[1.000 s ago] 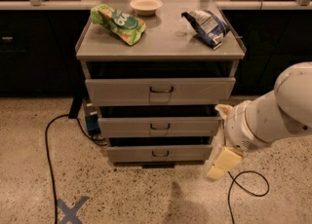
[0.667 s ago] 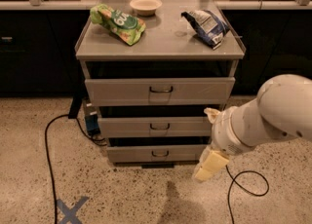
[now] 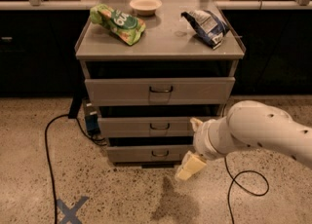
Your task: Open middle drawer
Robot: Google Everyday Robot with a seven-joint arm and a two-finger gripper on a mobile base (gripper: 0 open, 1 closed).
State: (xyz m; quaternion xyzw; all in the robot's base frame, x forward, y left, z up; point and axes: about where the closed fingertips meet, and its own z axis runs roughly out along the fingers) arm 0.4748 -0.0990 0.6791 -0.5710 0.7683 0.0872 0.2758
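**Clerk:** Camera view — where does the middle drawer (image 3: 146, 127) sit, and how does it lie?

**Inspector:** It is the second of three grey fronts in the cabinet (image 3: 161, 47), below the top drawer (image 3: 195, 90) and above the bottom drawer (image 3: 141, 154). Its long axis runs level, left to right, and the panel faces the camera. The dark wire pull (image 3: 160, 126) sits at mid-width, uncovered.

**Clerk:** And the gripper?

**Inspector:** The gripper (image 3: 187, 147) hangs low in front of the cabinet's right half, just right of the pull. Its two cream fingers (image 3: 191, 165) are spread wide, one by the middle front and one below the bottom front. They hold nothing.

**Clerk:** Obstructions?

**Inspector:** The white arm (image 3: 263, 130) covers the right end of the middle front. On the cabinet top lie a green bag (image 3: 117, 22), a bowl (image 3: 146, 5) and a blue-and-white bag (image 3: 207, 25). A black cable (image 3: 48, 159) runs over the floor on the left, another (image 3: 246, 186) loops on the right, and a blue tape cross (image 3: 70, 211) marks the floor — all apart from the drawer.
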